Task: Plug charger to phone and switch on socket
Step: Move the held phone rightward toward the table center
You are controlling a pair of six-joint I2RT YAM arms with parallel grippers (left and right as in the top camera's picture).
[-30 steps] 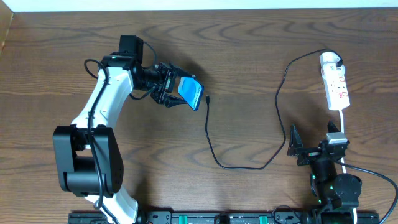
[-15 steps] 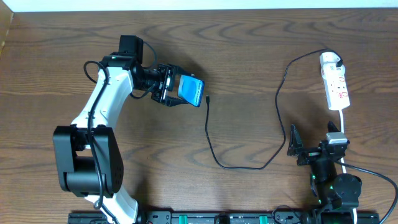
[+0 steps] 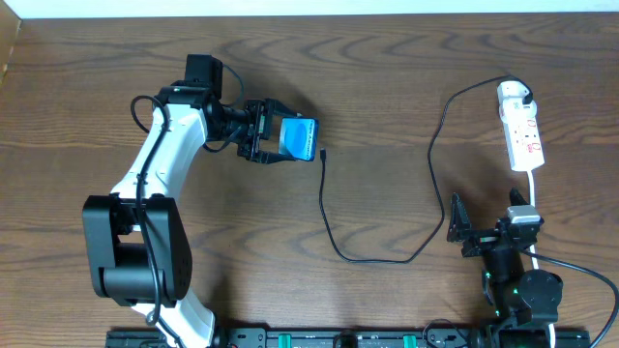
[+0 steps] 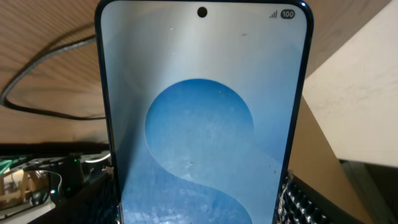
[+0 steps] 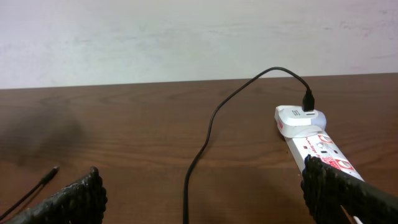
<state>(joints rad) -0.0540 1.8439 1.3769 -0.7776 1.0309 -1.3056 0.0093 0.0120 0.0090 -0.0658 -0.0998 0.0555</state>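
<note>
Left gripper [image 3: 275,135] clasps the phone [image 3: 300,140] (blue screen), right gripper [image 5: 208,196] gapes empty, charger [image 5: 295,118] plugged into socket [image 5: 323,149].

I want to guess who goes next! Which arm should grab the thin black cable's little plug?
Right. The right gripper is open and empty; the left gripper holds the blue-screened rectangular phone beside the thin black cable's plug tip.
</note>
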